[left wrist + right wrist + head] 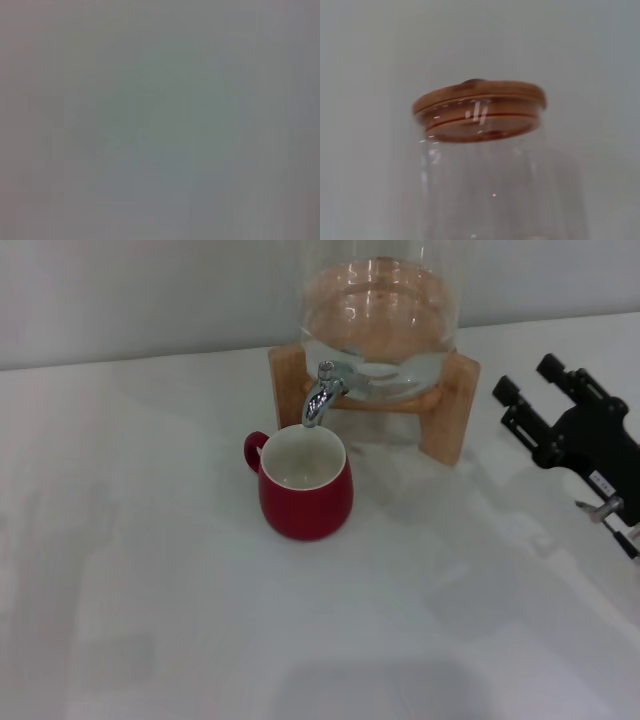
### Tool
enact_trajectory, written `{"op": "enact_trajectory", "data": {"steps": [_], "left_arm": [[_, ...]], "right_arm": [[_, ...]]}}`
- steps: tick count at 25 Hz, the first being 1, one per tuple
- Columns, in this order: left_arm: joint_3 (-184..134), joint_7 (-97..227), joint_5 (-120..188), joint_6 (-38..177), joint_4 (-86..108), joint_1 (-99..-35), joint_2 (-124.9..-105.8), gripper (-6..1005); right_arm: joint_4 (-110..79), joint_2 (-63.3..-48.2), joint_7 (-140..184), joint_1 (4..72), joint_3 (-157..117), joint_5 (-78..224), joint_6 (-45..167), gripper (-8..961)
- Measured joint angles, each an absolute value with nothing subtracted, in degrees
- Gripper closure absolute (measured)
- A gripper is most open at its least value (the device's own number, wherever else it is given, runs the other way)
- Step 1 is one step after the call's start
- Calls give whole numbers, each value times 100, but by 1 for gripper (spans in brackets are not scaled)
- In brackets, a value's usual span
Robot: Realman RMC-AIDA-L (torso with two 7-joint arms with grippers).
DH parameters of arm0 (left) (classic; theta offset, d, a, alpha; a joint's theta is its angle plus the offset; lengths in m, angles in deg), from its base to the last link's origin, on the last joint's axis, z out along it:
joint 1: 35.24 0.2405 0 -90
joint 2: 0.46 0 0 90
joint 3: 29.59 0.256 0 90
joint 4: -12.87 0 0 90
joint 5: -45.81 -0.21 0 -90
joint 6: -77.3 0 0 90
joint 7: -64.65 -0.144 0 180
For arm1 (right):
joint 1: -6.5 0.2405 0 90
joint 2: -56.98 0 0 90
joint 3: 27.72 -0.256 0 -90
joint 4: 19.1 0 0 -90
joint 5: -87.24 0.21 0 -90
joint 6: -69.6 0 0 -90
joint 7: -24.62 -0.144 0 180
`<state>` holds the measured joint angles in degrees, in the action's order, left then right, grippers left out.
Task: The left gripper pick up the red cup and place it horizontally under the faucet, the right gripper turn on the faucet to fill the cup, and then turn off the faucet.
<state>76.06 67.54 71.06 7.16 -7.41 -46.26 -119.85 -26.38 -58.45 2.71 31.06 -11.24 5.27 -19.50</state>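
Head view: the red cup (305,487) stands upright on the white surface (150,570), directly beneath the spout of the faucet (322,392), handle toward the robot's left. The glass jar (378,325) rests on a wooden stand (455,405). The right tool (528,400) hovers beside the stand, fingers parted, holding nothing. Left wrist view: uniform grey; the left tool is unseen. Right wrist view: the jar's wooden lid (479,110) tops the clear glass.

Jar (378,315) top cut off
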Motion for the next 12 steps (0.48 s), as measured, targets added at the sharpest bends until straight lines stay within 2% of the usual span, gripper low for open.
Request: {"op": "enact_trajectory", "data": {"steps": [12], "left_arm": [[7645,6755,7076,716,-717,-4667,-11984,115]], "right_arm": [[-2932,-5890,250,3527,-1075,-63,-1805,294]]}}
